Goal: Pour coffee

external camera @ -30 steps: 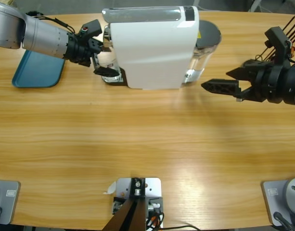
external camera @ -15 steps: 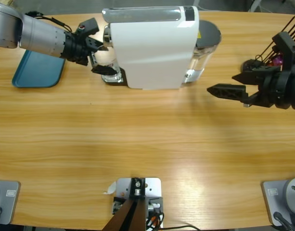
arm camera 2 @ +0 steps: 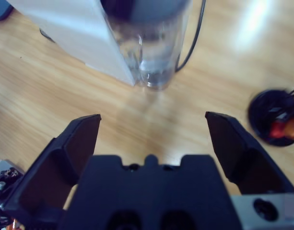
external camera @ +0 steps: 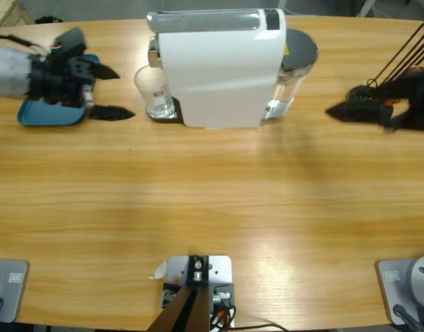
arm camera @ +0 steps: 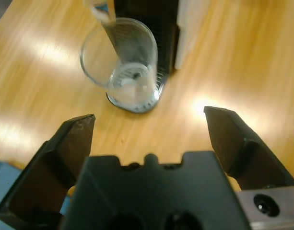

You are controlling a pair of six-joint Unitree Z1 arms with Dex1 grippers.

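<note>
High view: we see a long wooden bench (external camera: 212, 200), a white coffee machine (external camera: 218, 69) at the back and a clear glass tumbler (external camera: 155, 92) on its drip tray. A blue tray (external camera: 49, 111) sits far left, partly under the left pincer (external camera: 104, 93), which is spread and well apart from the tumbler. The right pincer (external camera: 350, 111) is blurred at the right edge, near a black capsule stand (external camera: 398, 69) that is cut off.

Left wrist view: left pincer (arm camera: 149, 120) released, nothing between the jaws. The tumbler (arm camera: 123, 62) stands ahead; we can't make out the coffee in it.

Right wrist view: right pincer (arm camera 2: 151, 124) released, facing the machine's clear water tank (arm camera 2: 151, 52); a black cable (arm camera 2: 197, 33) runs behind it.
</note>
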